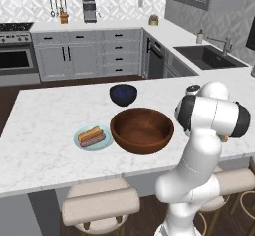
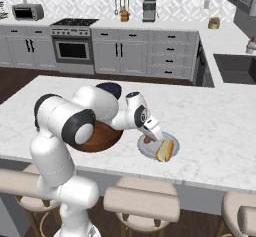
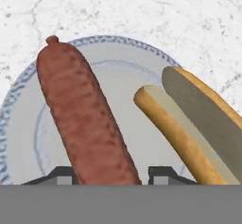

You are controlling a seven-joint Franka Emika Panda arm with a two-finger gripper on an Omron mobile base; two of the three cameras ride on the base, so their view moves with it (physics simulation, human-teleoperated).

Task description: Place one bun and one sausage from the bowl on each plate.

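My gripper (image 2: 151,134) hangs low over a pale blue-rimmed plate (image 2: 148,152) near the counter's front edge, right of the wooden bowl (image 2: 104,138). In the hand view the fingertips (image 3: 64,175) sit tight on both sides of a reddish sausage (image 3: 85,114), so my gripper (image 3: 111,176) is shut on it. The sausage reaches out over the plate (image 3: 118,76), with a split bun (image 3: 189,119) lying on the plate beside it. The bowl (image 1: 142,130) looks empty. To its left, a second plate (image 1: 79,144) carries a bun (image 1: 89,132) and a sausage (image 1: 94,140).
A small dark blue bowl (image 1: 123,94) stands behind the wooden bowl. Padded stools (image 2: 140,201) line the counter's near edge. The sink (image 1: 209,56) lies far right, and the stove (image 2: 72,43) stands across the kitchen.
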